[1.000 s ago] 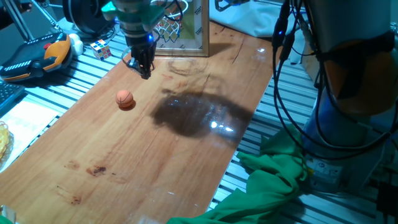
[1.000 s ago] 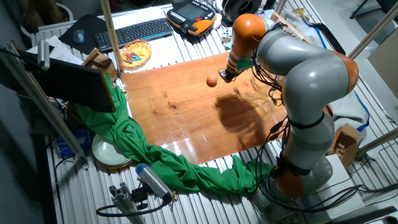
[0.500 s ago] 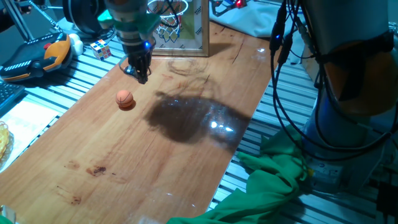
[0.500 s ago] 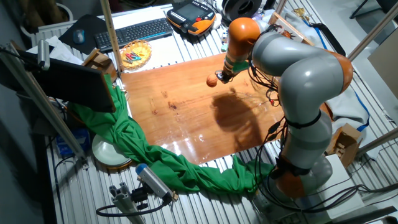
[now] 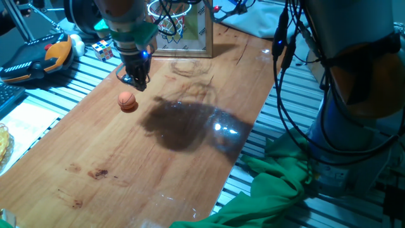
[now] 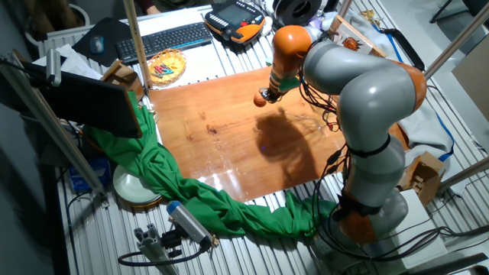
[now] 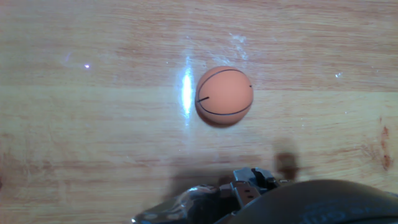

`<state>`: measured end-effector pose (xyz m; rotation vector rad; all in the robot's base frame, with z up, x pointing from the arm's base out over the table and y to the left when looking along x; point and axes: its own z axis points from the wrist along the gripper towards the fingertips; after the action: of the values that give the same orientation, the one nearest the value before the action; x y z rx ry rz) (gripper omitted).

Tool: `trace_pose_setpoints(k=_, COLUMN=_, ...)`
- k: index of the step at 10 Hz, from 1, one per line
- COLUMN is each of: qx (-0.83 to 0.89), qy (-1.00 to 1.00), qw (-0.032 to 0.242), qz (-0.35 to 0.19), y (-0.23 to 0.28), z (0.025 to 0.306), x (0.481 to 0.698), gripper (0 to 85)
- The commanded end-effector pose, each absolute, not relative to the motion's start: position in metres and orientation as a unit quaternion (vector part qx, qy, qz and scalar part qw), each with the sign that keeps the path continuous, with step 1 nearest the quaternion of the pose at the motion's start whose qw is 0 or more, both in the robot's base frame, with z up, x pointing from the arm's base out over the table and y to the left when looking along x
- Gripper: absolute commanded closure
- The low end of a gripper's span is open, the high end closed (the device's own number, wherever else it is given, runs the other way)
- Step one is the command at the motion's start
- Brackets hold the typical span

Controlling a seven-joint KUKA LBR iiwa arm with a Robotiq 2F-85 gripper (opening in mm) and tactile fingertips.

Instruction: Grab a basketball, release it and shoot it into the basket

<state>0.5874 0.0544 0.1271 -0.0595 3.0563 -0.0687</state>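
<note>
Ball: your smooth orange basketball (image 5: 127, 100) with thin dark seams rests on glossy wooden tabletop (image 5: 190, 158) | End effector (image 5: 137, 83): hovers just beside it, finger spread unclear | Basket (image 5: 166, 24): far end.

arm: grey w/ orange joints, reaches out from base, bent over at the elbow, wrist angled down
gripper (image 5: 137, 84): dark, two fingers, tips pointing down, well above the surface
fingers: close together, gap can't be judged
hand view: only bits of metal gripper body at bottom edge, fingertips not clear
hold: nothing between the fingers
</note>
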Motion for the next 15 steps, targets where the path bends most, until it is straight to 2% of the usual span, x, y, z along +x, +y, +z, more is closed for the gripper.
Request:
trace_pose_setpoints(k=1, qx=-0.022, qy=0.999, qw=0.04, qz=-0.014, y=0.0541, z=0.1265, x=0.5877, gripper=84.3)
trace_pose_setpoints(k=9, qx=-0.037, qy=0.999, qw=0.026, qz=-0.004, y=0.0595, z=0.1198, x=0.5949, gripper=84.3)
trace_pose_setpoints(k=11, qx=-0.035, qy=0.999, qw=0.03, qz=-0.003, y=0.0592, z=0.1195, x=0.5952, gripper=84.3)
trace_pose_setpoints(k=15, qx=-0.054, qy=0.998, qw=0.026, qz=-0.023, y=0.0592, z=0.1195, x=0.5952, gripper=84.3)
